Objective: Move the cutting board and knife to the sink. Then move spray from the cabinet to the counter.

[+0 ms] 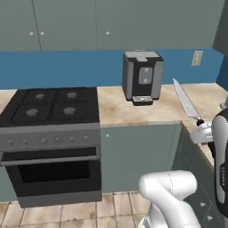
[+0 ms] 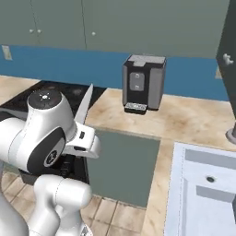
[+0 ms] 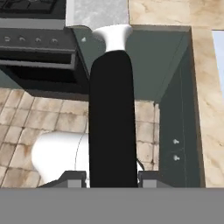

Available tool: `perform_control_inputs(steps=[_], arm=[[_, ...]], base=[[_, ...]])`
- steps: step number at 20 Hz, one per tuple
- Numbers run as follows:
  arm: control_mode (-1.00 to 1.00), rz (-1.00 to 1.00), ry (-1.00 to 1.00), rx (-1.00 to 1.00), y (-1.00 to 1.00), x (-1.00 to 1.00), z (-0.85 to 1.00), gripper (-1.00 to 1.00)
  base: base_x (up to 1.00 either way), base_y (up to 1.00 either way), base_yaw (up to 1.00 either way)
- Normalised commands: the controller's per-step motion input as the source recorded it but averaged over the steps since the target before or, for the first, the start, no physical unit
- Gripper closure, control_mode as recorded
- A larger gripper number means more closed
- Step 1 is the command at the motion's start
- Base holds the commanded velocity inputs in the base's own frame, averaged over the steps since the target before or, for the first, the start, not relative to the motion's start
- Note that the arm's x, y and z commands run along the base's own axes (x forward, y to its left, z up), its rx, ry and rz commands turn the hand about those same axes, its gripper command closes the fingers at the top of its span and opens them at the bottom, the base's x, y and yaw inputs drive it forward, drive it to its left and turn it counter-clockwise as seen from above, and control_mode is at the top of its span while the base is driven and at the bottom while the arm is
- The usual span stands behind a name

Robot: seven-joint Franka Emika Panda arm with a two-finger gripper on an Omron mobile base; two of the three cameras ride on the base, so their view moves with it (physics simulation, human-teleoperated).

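My gripper [image 3: 112, 177] is shut on the knife's black handle [image 3: 111, 113], which rises between the two fingertips in the hand view. The silver blade [image 1: 186, 101] points up and to the back left above the counter [image 1: 133, 111] corner. In the right base view the blade [image 2: 83, 109] sticks up from the gripper [image 2: 82, 136], held in the air in front of the stove. The pale sink [image 2: 176, 193] lies at the lower right, with a grey round base [image 2: 231, 133] behind it. The cutting board and the spray are out of view.
A grey coffee machine [image 1: 143, 78] stands on the counter against the blue wall. The black stove [image 1: 49, 104] with its oven [image 1: 51, 171] fills the left. Closed grey-green upper cabinets [image 1: 111, 22] hang above. The floor is tiled [image 3: 43, 118].
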Motion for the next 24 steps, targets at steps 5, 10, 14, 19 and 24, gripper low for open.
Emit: perform_control_inputs(steps=[5,10,14,19,24], arm=[[1.0,0.0,0.0,0.0,0.0,0.0,0.0,1.0],[1.0,0.0,0.0,0.0,0.0,0.0,0.0,1.0],[1.0,0.0,0.0,0.0,0.0,0.0,0.0,1.0],[1.0,0.0,0.0,0.0,0.0,0.0,0.0,1.0],[1.0,0.0,0.0,0.0,0.0,0.0,0.0,1.0]], base=[[-0.6,0.0,-0.45],[-0.47,0.0,-0.43],[-0.26,0.0,-0.44],[-0.09,0.0,-0.46],[0.0,0.0,-0.45]])
